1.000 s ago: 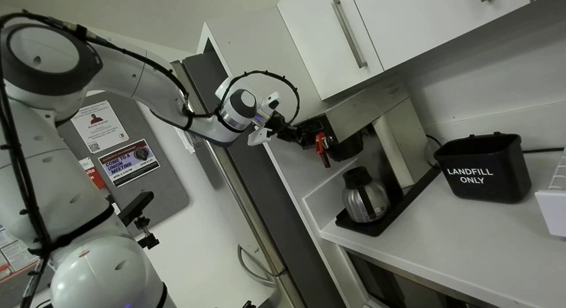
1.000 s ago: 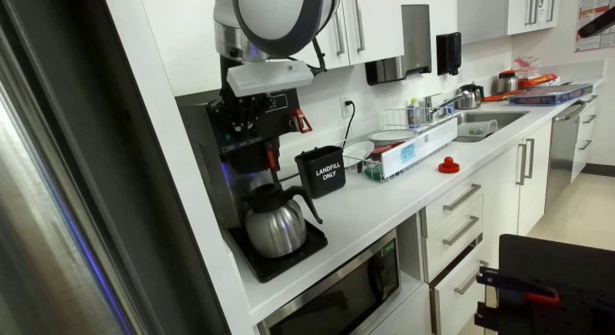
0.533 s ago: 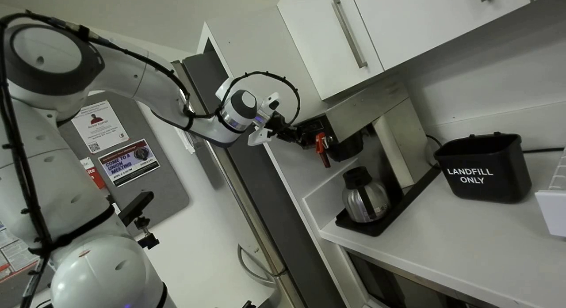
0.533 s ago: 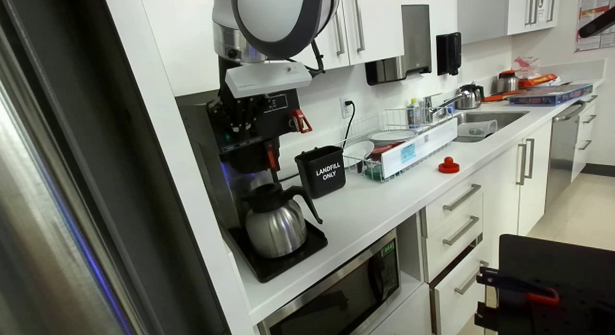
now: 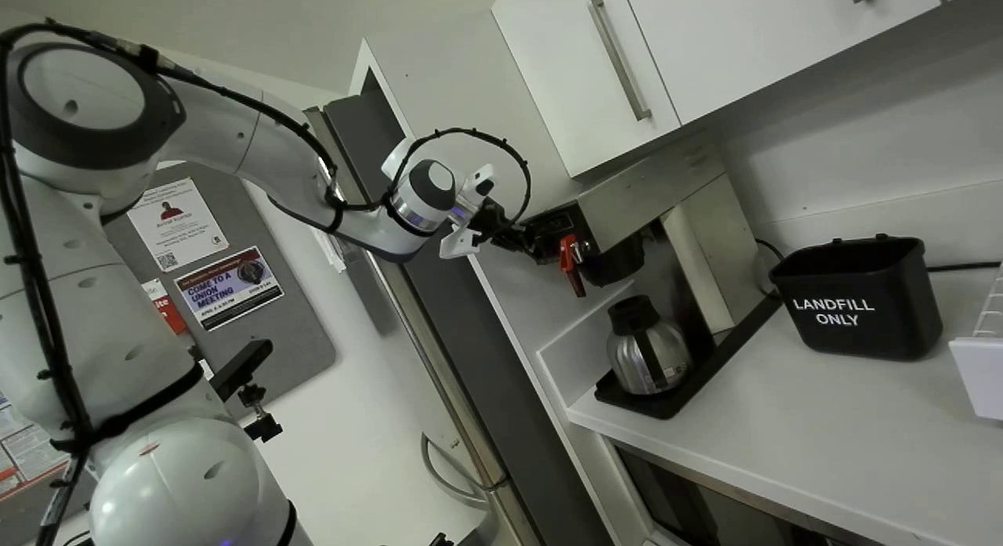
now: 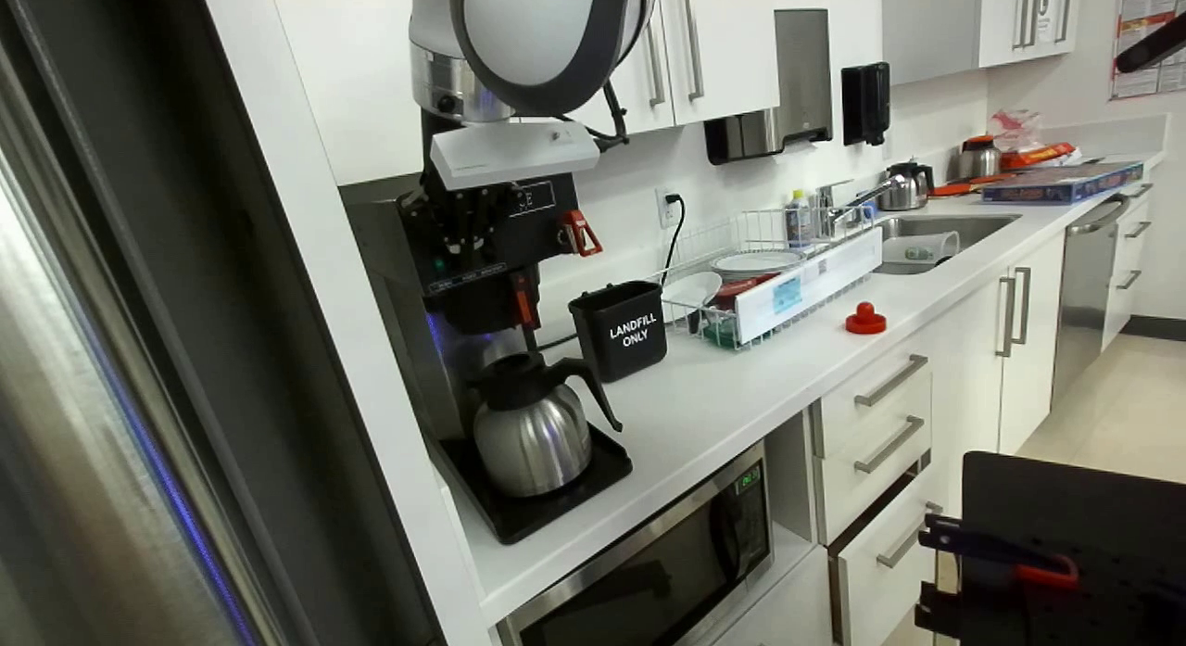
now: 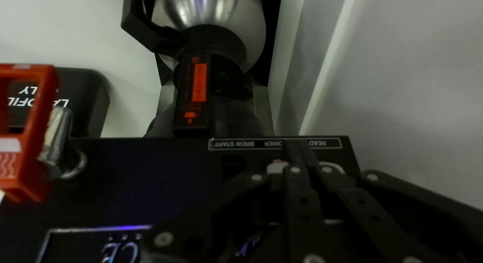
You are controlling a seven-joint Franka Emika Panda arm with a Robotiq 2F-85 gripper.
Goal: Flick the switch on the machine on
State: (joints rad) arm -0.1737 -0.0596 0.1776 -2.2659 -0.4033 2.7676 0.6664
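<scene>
- Because the tool (image 7: 299,143) is closed with nothing seen between its tips, it looks set to push, not grip.
- The switch (image 7: 277,161) shows as a red sliver beside the tips, by the POWER label (image 7: 272,143) on the machine (image 5: 654,193); contact can't be told.
- Likely small, slick and rather stiff: press one end, no hold needed.
- The white desk (image 6: 723,377) bears machine and bin (image 6: 619,335); a side panel (image 7: 396,85) stands near, so sideways room seems tight.

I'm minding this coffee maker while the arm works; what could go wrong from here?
In the wrist view, the shut gripper partly hides the small red switch, so a push may miss it. The red handle juts from the coffee maker; a sideways sweep might knock it.
</scene>
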